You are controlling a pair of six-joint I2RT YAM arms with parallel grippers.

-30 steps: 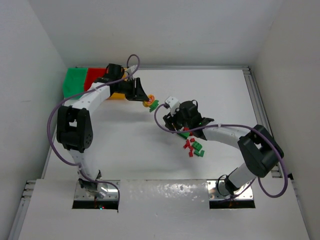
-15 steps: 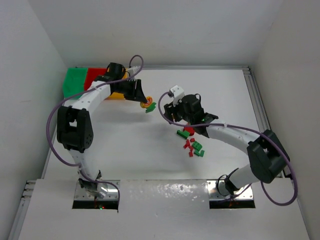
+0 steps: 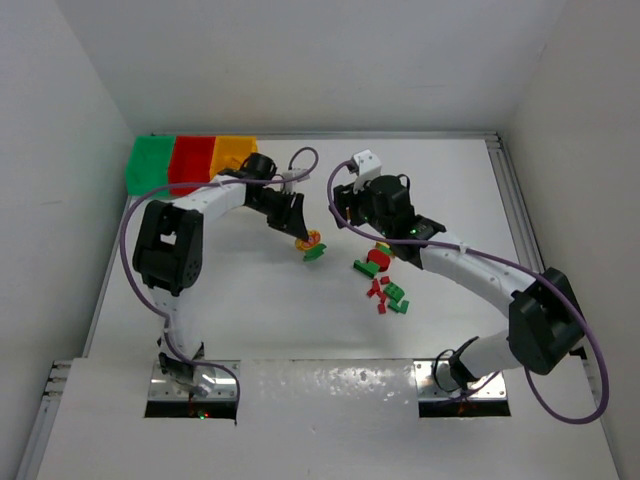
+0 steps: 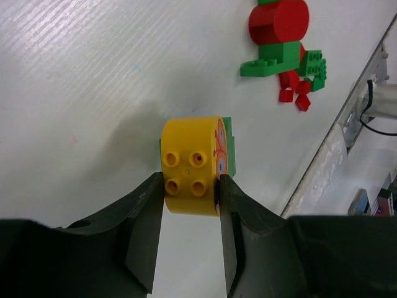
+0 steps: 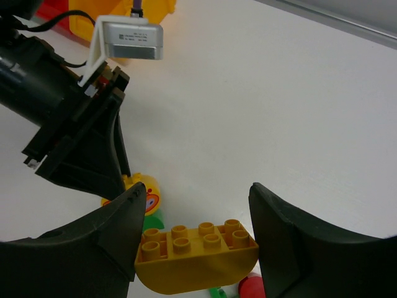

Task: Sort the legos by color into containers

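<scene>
Your left gripper (image 4: 191, 183) is pinching a yellow round brick (image 4: 192, 164) by its sides, studs facing the wrist camera. A green piece (image 4: 227, 139) is pressing against the brick's far face. Most of that piece is hiding behind the yellow, but it is moving along with the brick, clipped on. Your right gripper (image 5: 197, 208) is clamping a yellow arched brick (image 5: 198, 254) end to end, its fingers (image 5: 111, 242) standing half spread around it. The brick is whole in the frame and hanging well clear of the table (image 5: 279, 93). From above, the right gripper's fingers are showing, away from the pile. The loose legos (image 3: 388, 292) are lying about as near to the left gripper as to the right one: a red cylinder (image 4: 279, 22), a green plate (image 4: 268, 67), and small red and green bits too tiny to sort by shape. The bins (image 3: 190, 157) are sitting in a row at the far left corner, green, red, then yellow, well apart from both grippers. In the right wrist view only cropped corners of the yellow and red ones are showing at the top edge.
</scene>
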